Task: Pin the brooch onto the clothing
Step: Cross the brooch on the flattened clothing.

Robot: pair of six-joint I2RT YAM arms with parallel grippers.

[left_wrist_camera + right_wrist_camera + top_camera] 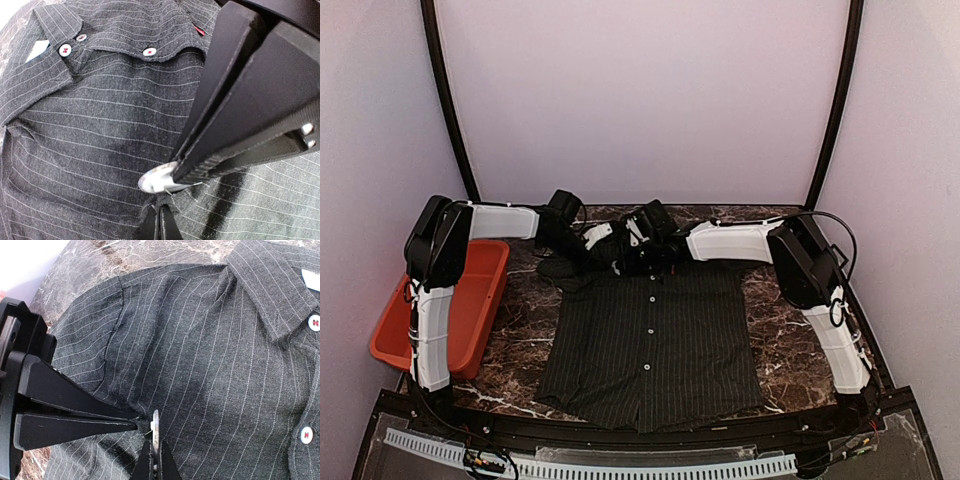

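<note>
The clothing is a dark pinstriped shirt lying flat on the marble table, collar at the far side. The brooch is a small silver disc with a thin pin at its back. My right gripper is shut on the brooch and holds it edge-on against the shirt near one shoulder. My left gripper is shut on a pinched fold of the shirt right beside the brooch. In the top view both grippers meet near the collar, the left and the right.
A red bin stands at the table's left edge beside the left arm. White buttons and a tiny red tag show near the collar. Black frame posts rise at the back corners.
</note>
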